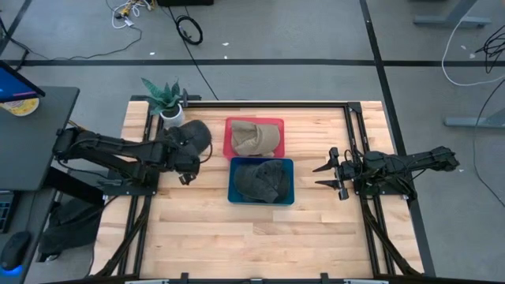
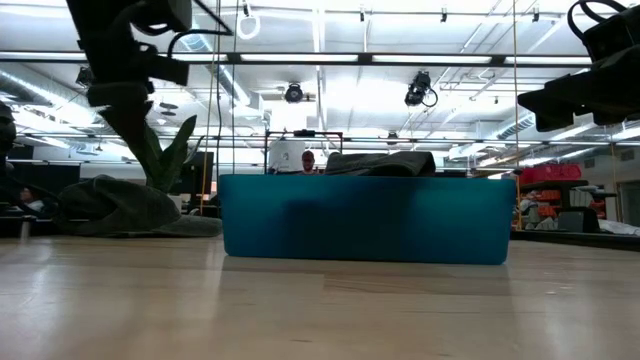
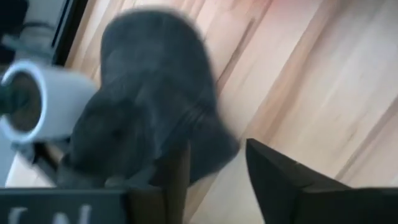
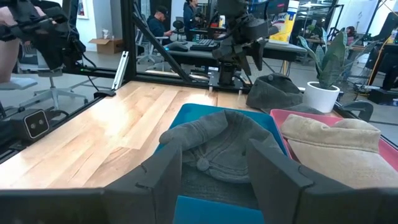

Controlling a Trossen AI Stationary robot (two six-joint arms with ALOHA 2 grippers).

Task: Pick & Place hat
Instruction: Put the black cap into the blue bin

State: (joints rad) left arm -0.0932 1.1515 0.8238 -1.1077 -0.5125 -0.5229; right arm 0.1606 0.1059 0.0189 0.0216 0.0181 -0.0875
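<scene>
A dark grey hat point(image 1: 197, 134) lies on the wooden surface point(image 1: 237, 237) beside a potted plant point(image 1: 167, 99), left of the red bin point(image 1: 254, 138). The left end effector point(image 1: 186, 168) hangs open just beside it; the right end effector point(image 1: 330, 174) waits open beyond the blue bin point(image 1: 261, 181). People sit at desks behind.

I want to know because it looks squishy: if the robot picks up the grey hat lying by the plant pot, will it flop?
Probably yes. The grey hat lies slumped and flat on the table, so it looks like soft cloth that would sag. It is likely light too. It should not roll, though a push might make it slide on the smooth wood.
</scene>
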